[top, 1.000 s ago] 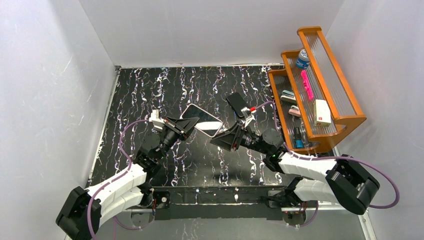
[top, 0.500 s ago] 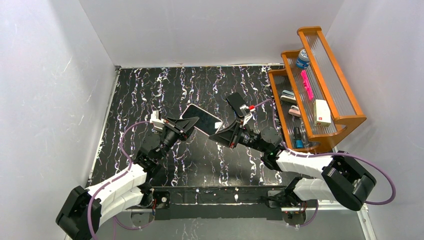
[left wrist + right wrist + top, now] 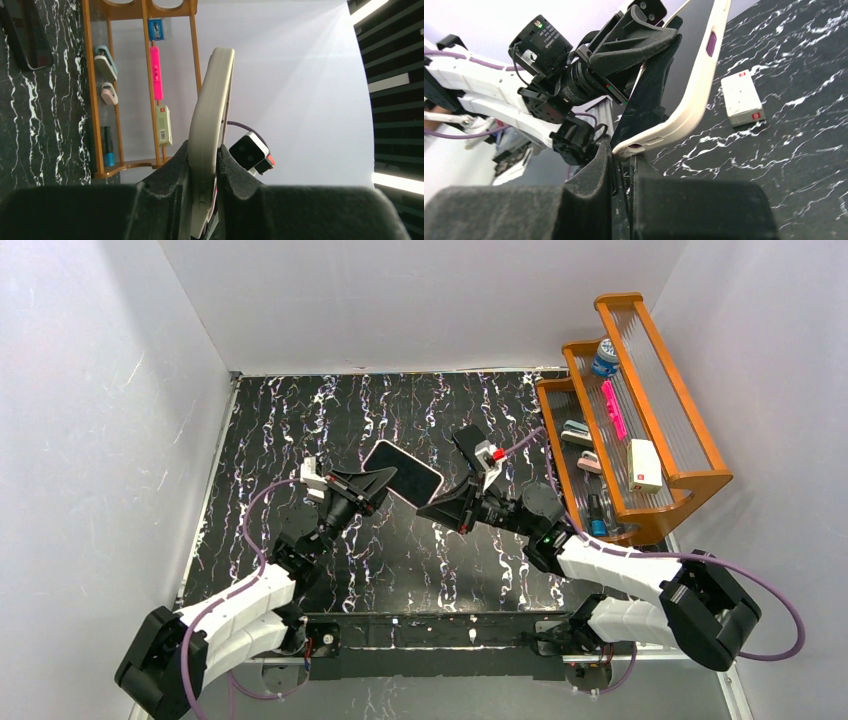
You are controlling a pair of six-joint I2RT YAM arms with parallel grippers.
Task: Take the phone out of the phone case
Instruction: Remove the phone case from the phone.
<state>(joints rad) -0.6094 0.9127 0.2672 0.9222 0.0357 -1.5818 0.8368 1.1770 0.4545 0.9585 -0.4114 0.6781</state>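
Over table point(image 3: 300, 420), L gripper point(image 3: 378, 483) clamps phone point(image 3: 402, 471) across front & back near one end, R gripper point(image 3: 433, 511) pinches case point(image 3: 696, 95) corner right btwn its fingertips, phone seated in case.

No text, brand or number is legible in any view. Labels present but unresolved: (a) white box point(image 3: 645, 464) in the wooden rack point(image 3: 700, 445), bearing a small red patch and, in the left wrist view point(image 3: 163, 125), a barcode-like strip; (b) bottle point(image 3: 604, 357) on the rack's upper tier, with a blue printed label; (c) small white block point(image 3: 744, 97) on the tabletop point(image 3: 804, 140), marked with two red spots.
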